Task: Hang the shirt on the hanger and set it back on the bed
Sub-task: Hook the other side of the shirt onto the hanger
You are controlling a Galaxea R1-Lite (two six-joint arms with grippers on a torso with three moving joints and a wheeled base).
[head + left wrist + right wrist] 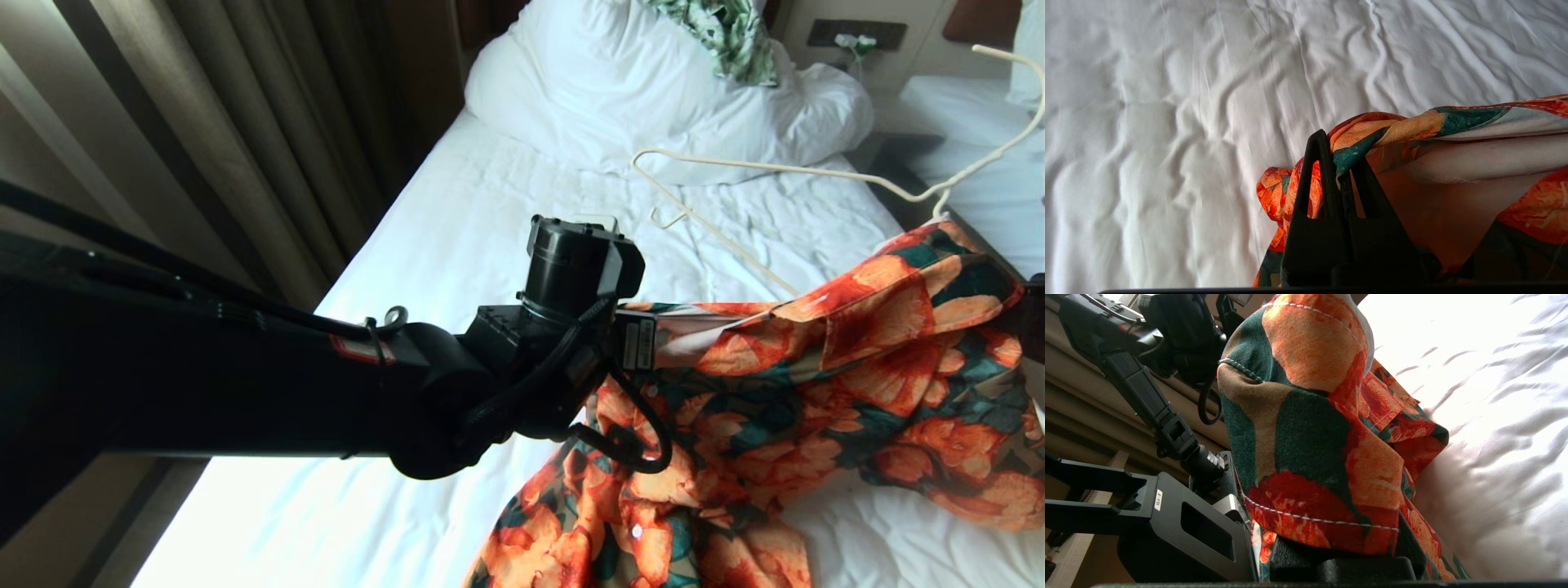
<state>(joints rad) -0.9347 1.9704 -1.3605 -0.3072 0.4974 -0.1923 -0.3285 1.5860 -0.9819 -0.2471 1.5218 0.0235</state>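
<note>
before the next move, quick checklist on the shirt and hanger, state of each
1. Left gripper shut on the shirt edge: ok.
2. Right gripper shut on the shirt: ok.
3. Hanger inside the shirt: partly, one end is under the cloth, the other bare.
4. Hanger hook free of cloth: ok.
5. Bed has bare sheet for setting down: ok.
</note>
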